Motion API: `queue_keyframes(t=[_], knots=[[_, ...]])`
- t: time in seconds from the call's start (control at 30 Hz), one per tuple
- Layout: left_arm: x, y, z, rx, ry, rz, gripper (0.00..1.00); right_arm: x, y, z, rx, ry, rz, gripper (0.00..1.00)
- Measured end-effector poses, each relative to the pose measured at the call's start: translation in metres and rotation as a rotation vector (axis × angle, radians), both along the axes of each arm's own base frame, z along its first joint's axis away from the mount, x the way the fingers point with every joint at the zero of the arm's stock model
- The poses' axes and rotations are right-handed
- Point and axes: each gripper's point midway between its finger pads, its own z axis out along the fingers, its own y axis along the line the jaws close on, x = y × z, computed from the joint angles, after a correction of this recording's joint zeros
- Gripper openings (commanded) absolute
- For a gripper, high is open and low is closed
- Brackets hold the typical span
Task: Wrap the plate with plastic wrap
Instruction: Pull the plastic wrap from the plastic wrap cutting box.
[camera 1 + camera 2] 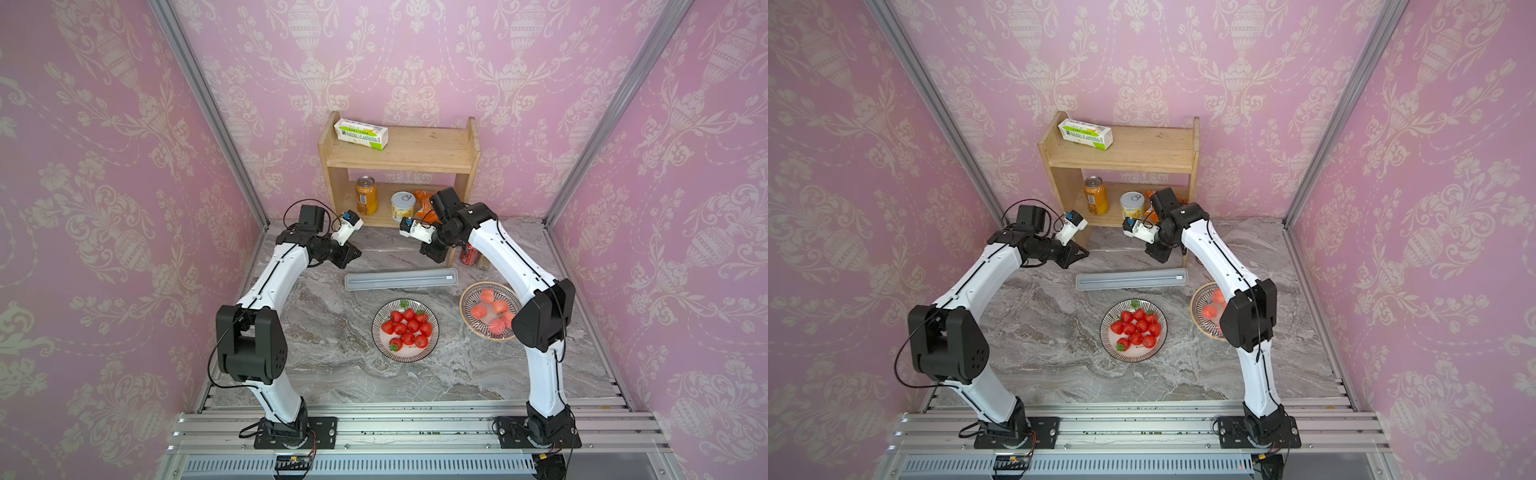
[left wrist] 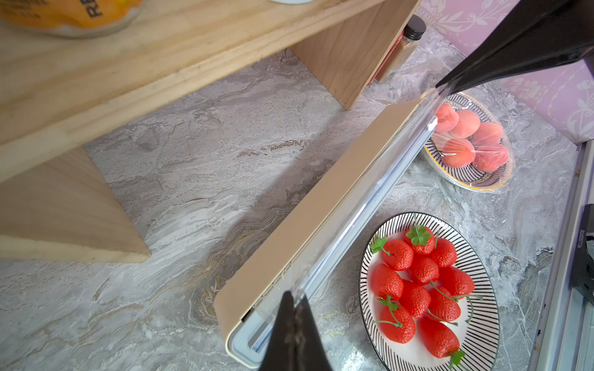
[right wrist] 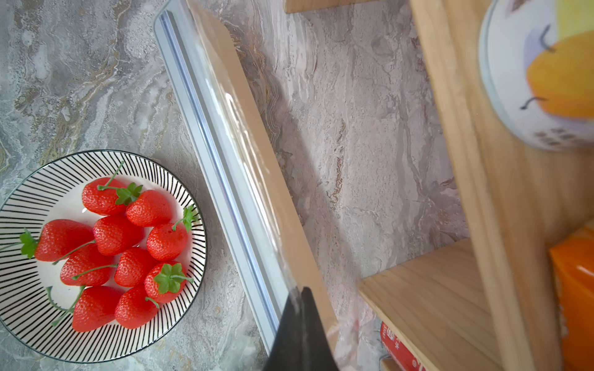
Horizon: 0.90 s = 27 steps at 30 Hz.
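The plate [image 1: 405, 355] is black-and-white striped, holds several strawberries, and sits mid-table in both top views [image 1: 1133, 353]. Just behind it lies the plastic wrap's long cream dispenser box [image 1: 401, 279] with its greyish lid. A sheet of clear plastic wrap [image 2: 401, 151] rises from the box, stretched taut between my two grippers. My left gripper [image 2: 294, 297] is shut on one corner of the film, above the box's left end [image 1: 353, 252]. My right gripper [image 3: 300, 294] is shut on the other corner, above the box's right end [image 1: 432, 253]. In a top view the film shows only as a thin glossy line [image 1: 390, 249].
A second striped plate [image 1: 469, 291] of peaches under film sits right of the box, partly beneath my right arm. Close behind both grippers stands a wooden shelf [image 1: 399, 166] with cans [image 1: 366, 195] and a white-and-green carton [image 1: 360, 134]. A red can [image 1: 469, 254] stands by the shelf's right leg.
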Motion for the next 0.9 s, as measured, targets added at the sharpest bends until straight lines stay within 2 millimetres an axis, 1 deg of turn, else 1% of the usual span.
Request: queue_keyframes(t=[0.2,0.37,0.6,0.9], knots=[[-0.005,-0.002,0.018,-0.023,-0.031,0.001,0.00,-0.002,-0.001,0.010,-0.004,-0.026,-0.004,0.00],[-0.007,-0.002,0.029,-0.036,-0.051,0.007,0.00,-0.003,-0.002,0.014,-0.010,-0.039,-0.006,0.00],[-0.007,-0.002,0.036,-0.046,-0.067,0.015,0.00,-0.003,-0.001,0.014,-0.022,-0.046,-0.008,0.00],[-0.005,-0.003,0.039,-0.058,-0.076,0.022,0.00,-0.004,-0.002,0.018,-0.025,-0.056,-0.014,0.00]])
